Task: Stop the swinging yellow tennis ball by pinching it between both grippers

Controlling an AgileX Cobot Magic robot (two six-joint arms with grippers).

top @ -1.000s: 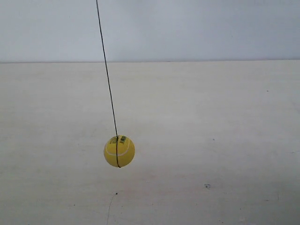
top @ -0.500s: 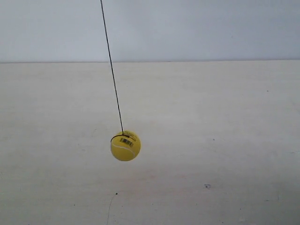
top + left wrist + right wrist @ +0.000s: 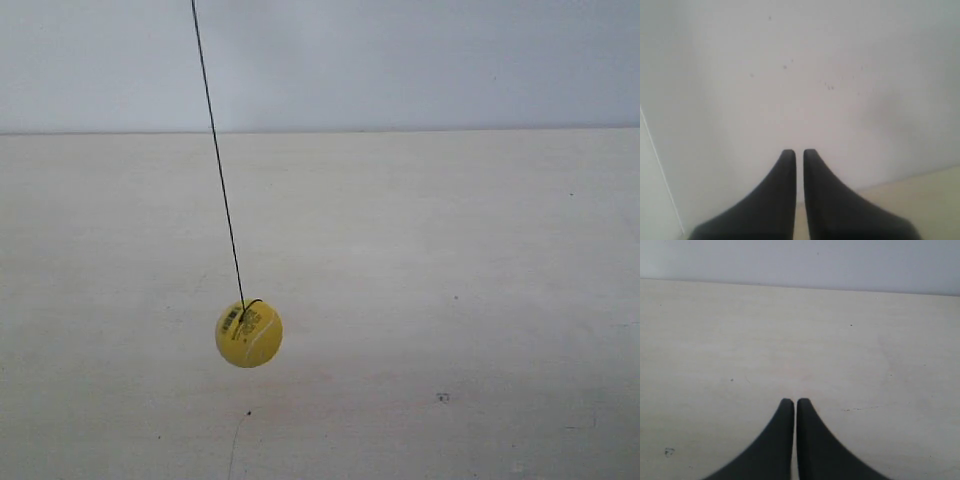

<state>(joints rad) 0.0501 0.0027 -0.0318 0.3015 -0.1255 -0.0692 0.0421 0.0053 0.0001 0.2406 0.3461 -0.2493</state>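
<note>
Both grippers are sitting pressed together and gripping nothing. The left gripper (image 3: 799, 152) is showing its two black fingers (image 3: 782, 190) side by side with only a narrow slit between the tips. It is pointing at a pale wall (image 3: 805, 70), with a strip of cream table (image 3: 930, 192) showing just beyond the fingers. The right gripper (image 3: 795, 401) is showing an even thinner slit, its tips almost touching, and it is pointing out over the cream table toward the far wall. Neither set of tips is touching anything. The yellow tennis ball (image 3: 249, 334) is showing only in the exterior view, hanging left of centre over the near part of the table on a thin black string (image 3: 218, 170). The string is running tilted, its upper end further left than the ball, and it is getting cut off by the top edge of the frame. Black barcode-like print is facing the camera on the ball's upper left, beside where the string loops over the top. How high the ball is hanging above the table is hard to judge. Finger bases in both wrist views are getting cut off by the frame edge.
</note>
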